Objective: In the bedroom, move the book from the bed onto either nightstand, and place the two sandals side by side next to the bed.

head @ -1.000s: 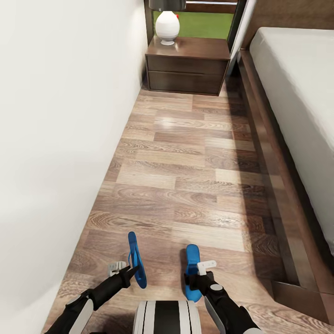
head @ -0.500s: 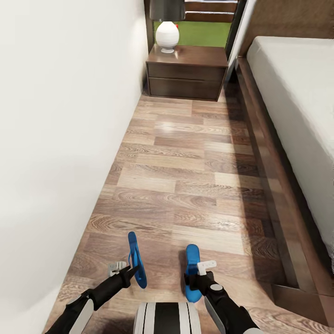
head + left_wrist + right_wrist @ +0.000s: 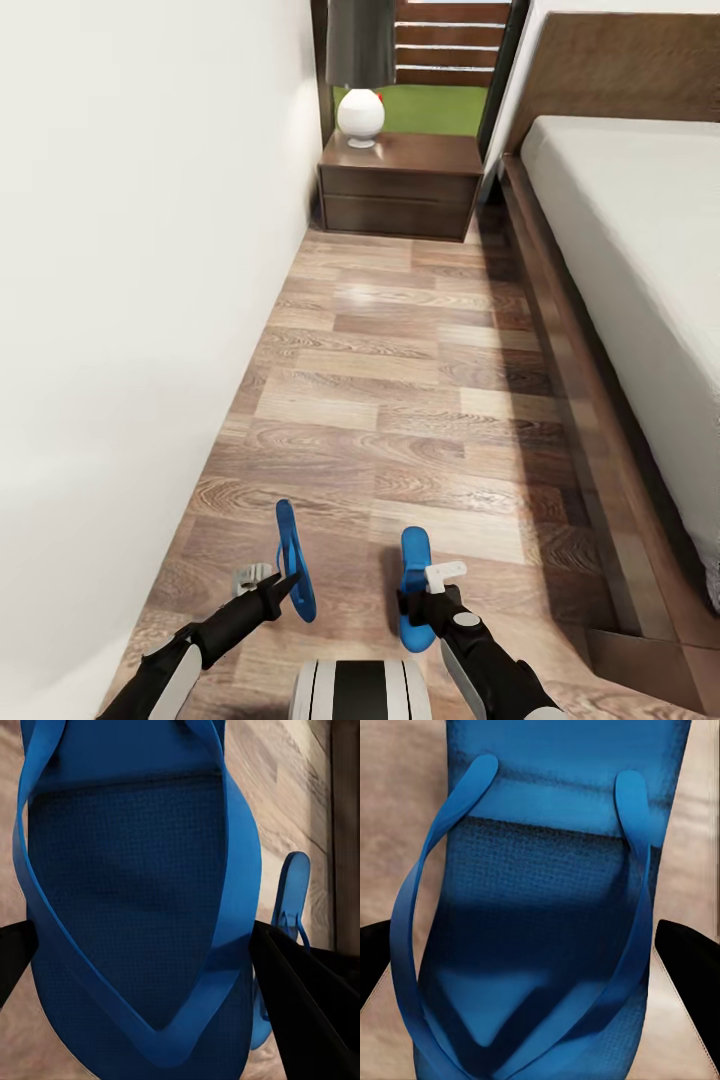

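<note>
Nearest the robot's trunk, the left claw [image 3: 275,590] is clamped on one sandal [image 3: 293,560], which stands on edge above the floor [image 3: 400,380]; in the left wrist view the sole [image 3: 135,907] sits between the dark fingers [image 3: 300,1005]; the right claw [image 3: 430,600] holds the other sandal [image 3: 413,585], lying flatter, its straps [image 3: 525,945] lying between the two pads [image 3: 690,967] in the right wrist view; the two sandals are near each other but apart, neither set down as far as I can judge.

The bed [image 3: 640,280] is the landmark; both sandals hang over the bare planks off its long side, toward the white wall [image 3: 120,300]; the bed's dark frame [image 3: 570,380] runs along the aisle; at the far end of that side, next to the headboard, stands the nightstand [image 3: 400,185] with a white lamp [image 3: 360,115] on its surface; the book I cannot find on the visible mattress.

Risks, as I judge them: the left sandal, gripped on edge, may topple or land askew when released, spoiling the side-by-side pairing; the aisle is narrow, so a swing of either arm could clip the wall or the frame; placing them here may leave them too far from the bed to count.
</note>
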